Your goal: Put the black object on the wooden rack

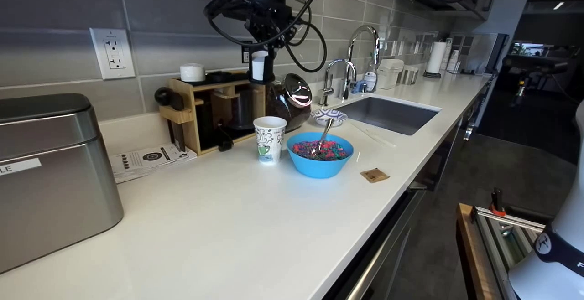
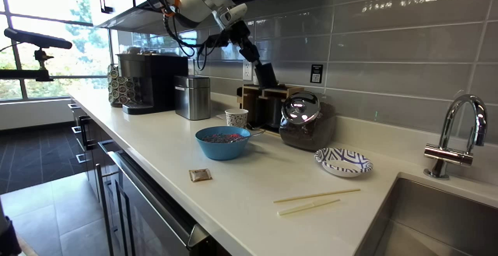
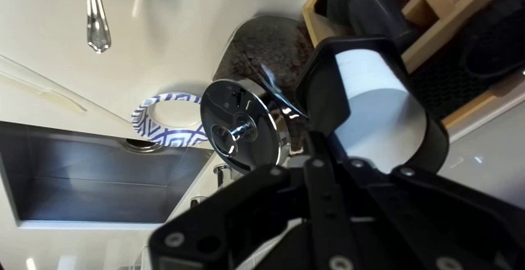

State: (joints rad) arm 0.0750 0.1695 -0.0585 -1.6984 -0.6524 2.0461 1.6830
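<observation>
The black object (image 1: pixel 269 69), a small cup-like cylinder with a white patch, hangs from my gripper (image 1: pixel 264 48). It is also in an exterior view (image 2: pixel 266 76), tilted, and in the wrist view (image 3: pixel 326 93), where the white patch shows inside its open side. My gripper (image 3: pixel 334 149) is shut on its wall, one finger on each side. The wooden rack (image 1: pixel 186 108) stands against the wall; it also shows in an exterior view (image 2: pixel 292 89) and the wrist view (image 3: pixel 428 42). The object is over the rack's jar-side end; I cannot tell whether it touches the top.
A glass jar with a chrome lid (image 2: pixel 301 108) leans right beside the rack. A white round item (image 1: pixel 192 72) sits on the rack's top. A paper cup (image 1: pixel 269 138) and a blue bowl with a spoon (image 1: pixel 318 165) stand in front. A steel bin (image 1: pixel 54 190) stands beyond.
</observation>
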